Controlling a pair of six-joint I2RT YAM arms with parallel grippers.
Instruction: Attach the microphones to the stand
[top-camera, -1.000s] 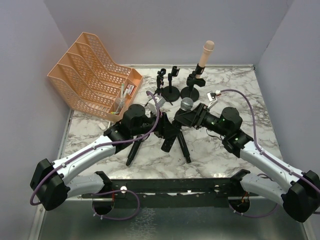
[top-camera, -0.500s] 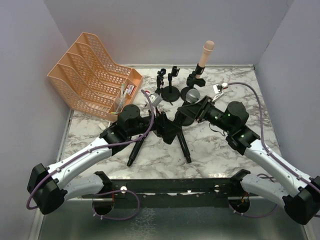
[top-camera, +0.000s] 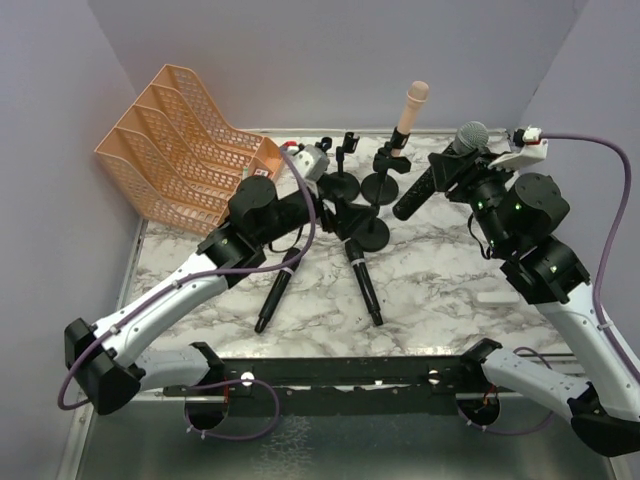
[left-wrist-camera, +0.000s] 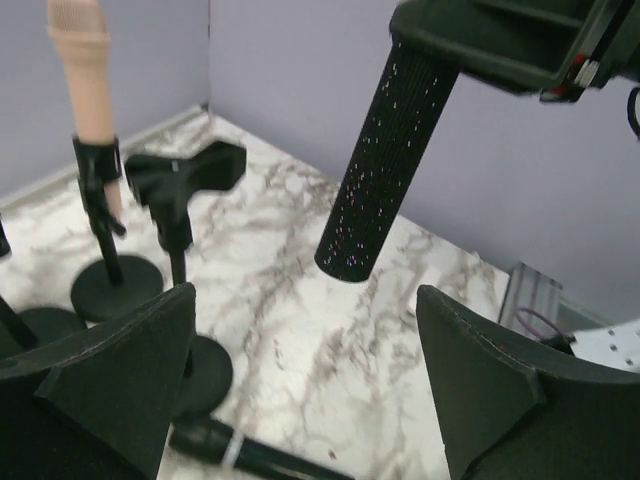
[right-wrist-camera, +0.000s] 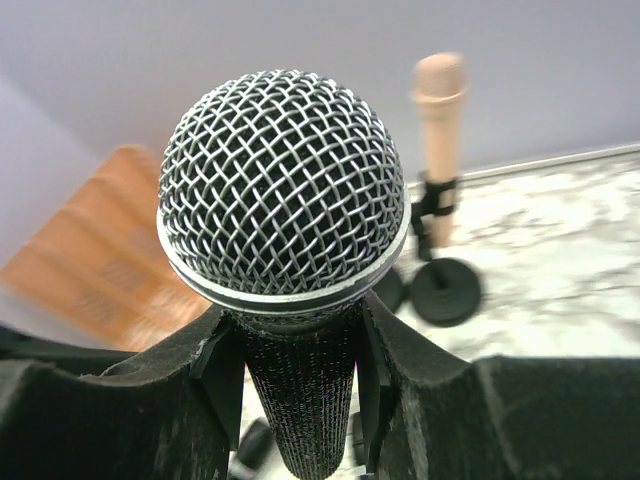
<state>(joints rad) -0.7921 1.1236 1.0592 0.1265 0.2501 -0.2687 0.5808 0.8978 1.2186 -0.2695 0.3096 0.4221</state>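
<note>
While pinching mesh mic (top-camera: 425, 190) just under its head in right claw (top-camera: 450, 172), holds it aloft at back right, tail slanting down-left toward empty clip (left-wrist-camera: 190, 175). Has left claw (top-camera: 340, 213) spread wide, empty, near that clip. Shows pink mic (top-camera: 408, 115) upright in back stand (top-camera: 380, 185), two black mics (top-camera: 272, 296) flat on table (top-camera: 450, 290); small items (top-camera: 243, 205) in rack's (top-camera: 165, 130) front bin.

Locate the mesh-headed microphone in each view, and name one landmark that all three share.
Top external: mesh-headed microphone upper right, tilted, raised.
Left wrist: only its black handle, top centre.
Right wrist: its mesh head, centre foreground.
Shared landmark: pale pink microphone, standing upright.
</note>
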